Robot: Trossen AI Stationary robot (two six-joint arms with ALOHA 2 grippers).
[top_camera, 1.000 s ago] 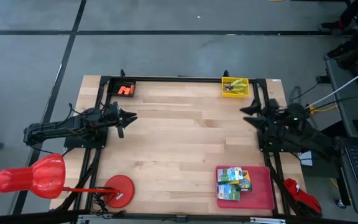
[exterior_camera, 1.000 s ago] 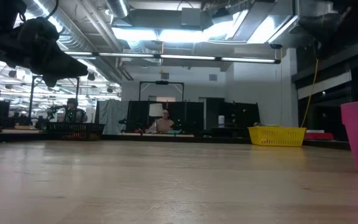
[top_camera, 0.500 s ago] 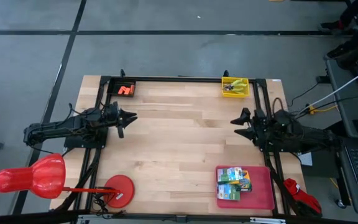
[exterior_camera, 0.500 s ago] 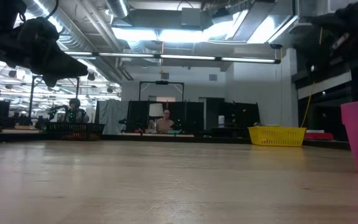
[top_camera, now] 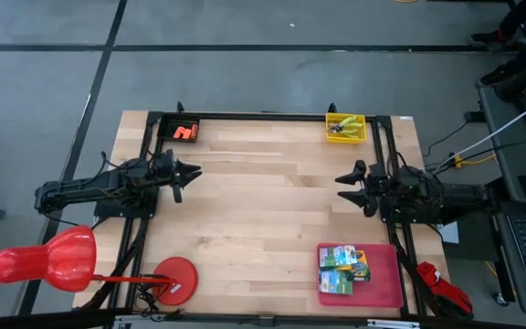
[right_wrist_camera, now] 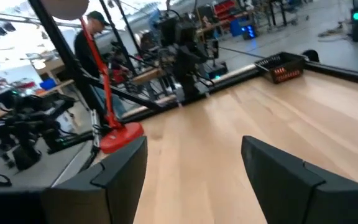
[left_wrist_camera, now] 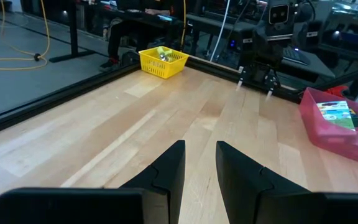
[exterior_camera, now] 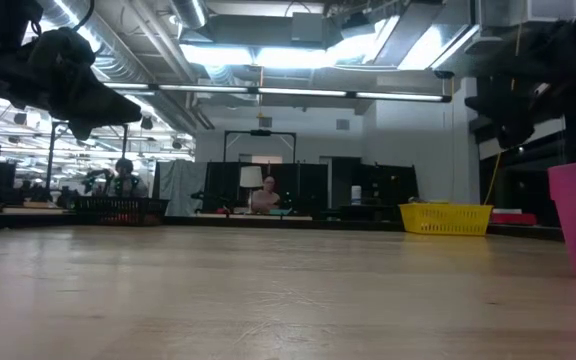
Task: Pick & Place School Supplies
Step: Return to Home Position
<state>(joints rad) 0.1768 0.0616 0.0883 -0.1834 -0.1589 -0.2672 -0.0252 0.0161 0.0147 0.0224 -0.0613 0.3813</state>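
Three yellow-green crayon boxes (top_camera: 343, 268) lie in the flat red tray (top_camera: 386, 283) at the near right; they also show in the left wrist view (left_wrist_camera: 335, 112). Yellow-handled tools (top_camera: 343, 128) lie in the yellow mesh basket (top_camera: 346, 116) at the far right. Orange stubs (top_camera: 185, 132) lie in a small black basket (right_wrist_camera: 280, 67) at the far left. My left gripper (top_camera: 190, 174) hovers at the left side, open by a narrow gap (left_wrist_camera: 200, 171), and holds nothing. My right gripper (top_camera: 345, 185) hovers at the right side, between basket and tray, open wide (right_wrist_camera: 194, 174) and empty.
A red round-footed stand (top_camera: 173, 279) is at the near left corner, with a red lamp-like head (top_camera: 48, 259) off the table's left. Black frame rails run along the left, far and right sides. The wooden middle of the table (top_camera: 263, 201) is bare. People show in the room behind.
My right gripper has gone toward the table's left edge, out over the wood, and has turned from slanting toward the far left to pointing about straight at the left side. It has stayed open. My left arm has kept still.
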